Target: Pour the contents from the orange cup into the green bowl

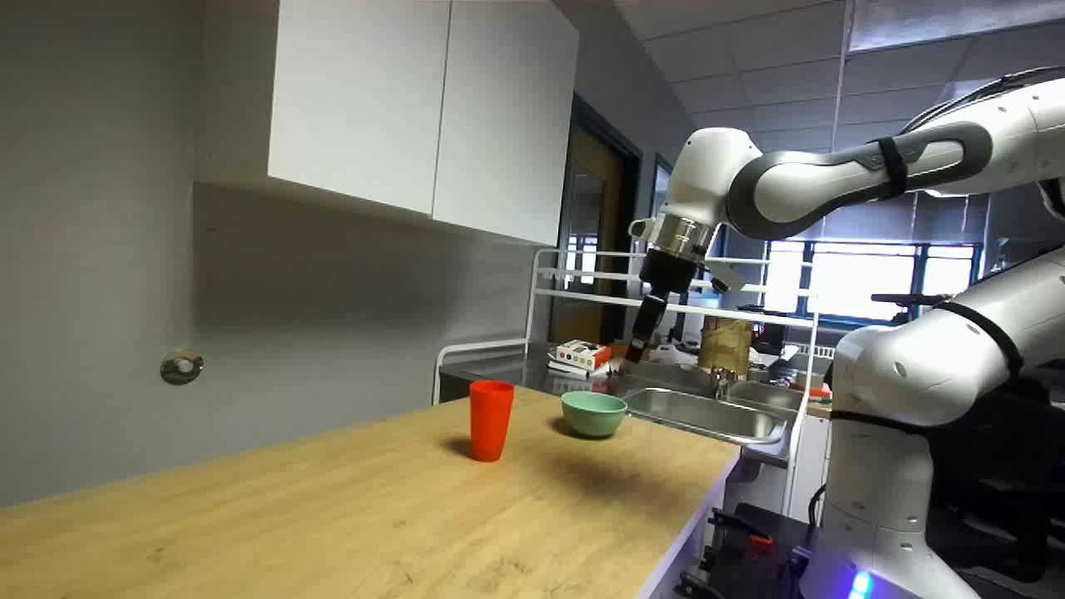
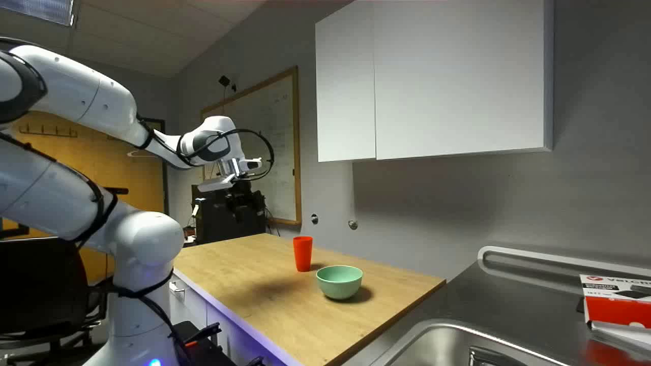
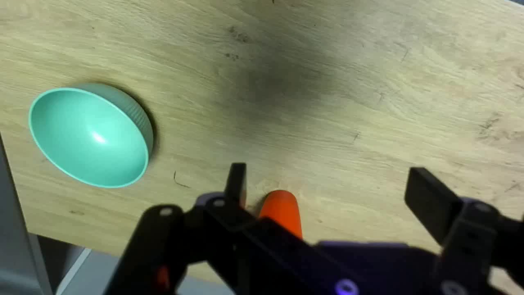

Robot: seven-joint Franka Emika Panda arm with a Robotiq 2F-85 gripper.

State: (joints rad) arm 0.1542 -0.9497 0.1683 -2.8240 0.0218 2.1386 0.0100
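Observation:
The orange cup (image 1: 491, 421) stands upright on the wooden counter. It also shows in an exterior view (image 2: 302, 253) and partly in the wrist view (image 3: 285, 214), where my gripper hides much of it. Its inside is not visible. The green bowl (image 1: 593, 413) stands upright beside it, apart from it. It shows in an exterior view (image 2: 339, 282) and at the left of the wrist view (image 3: 90, 137), with nothing visible inside. My gripper (image 3: 325, 180) is open with nothing between its fingers. In an exterior view the gripper (image 1: 636, 353) hangs well above the counter.
The wooden counter (image 1: 349, 507) runs along the wall under white cabinets (image 1: 358, 100). A metal sink (image 1: 707, 413) and a white rack (image 1: 532, 316) stand beyond the bowl. A red and white box (image 2: 618, 301) lies on the dark countertop by the sink.

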